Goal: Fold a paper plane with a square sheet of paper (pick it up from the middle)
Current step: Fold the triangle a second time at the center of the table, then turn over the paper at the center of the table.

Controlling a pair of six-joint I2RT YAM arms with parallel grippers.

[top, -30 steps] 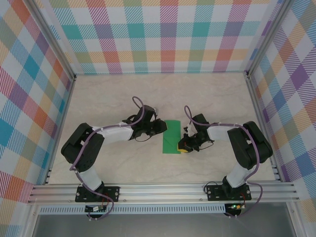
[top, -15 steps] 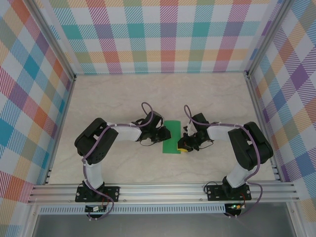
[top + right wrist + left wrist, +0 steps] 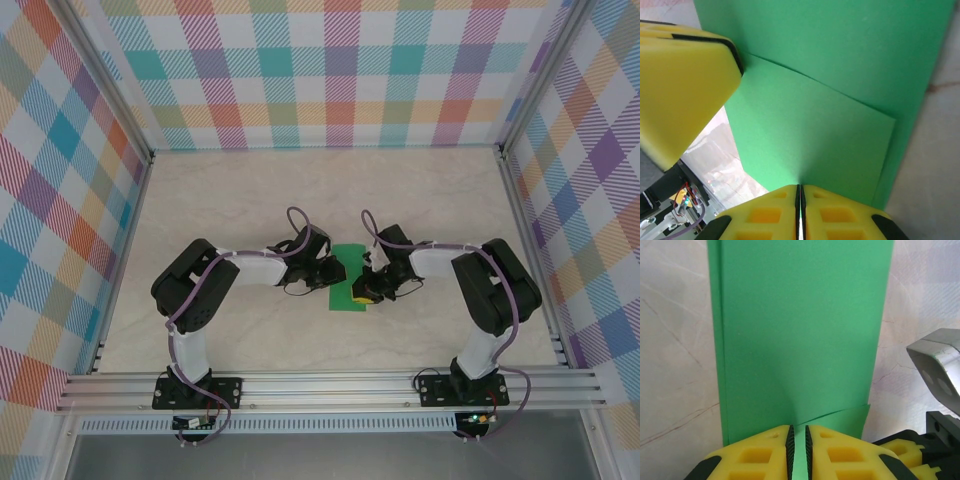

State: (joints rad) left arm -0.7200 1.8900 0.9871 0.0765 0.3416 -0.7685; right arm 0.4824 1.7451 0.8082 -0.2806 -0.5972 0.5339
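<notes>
Checking against a second back: found left gripper [image 3: 798,440] moved in at 9 o'clock of the square sheet of paper [image 3: 800,330], centre of table [image 3: 230,200], jaws narrow on its face. Logged right gripper [image 3: 799,191] dragged toward 9 o'clock, clamping a lifted flap. Judged fold under way.

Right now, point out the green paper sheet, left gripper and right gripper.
green paper sheet [image 3: 800,330], left wrist view, middle of its face
left gripper [image 3: 798,440], left wrist view, midway between fingertips resting on the sheet
right gripper [image 3: 798,200], right wrist view, midway between fingertips pinching the sheet
</notes>
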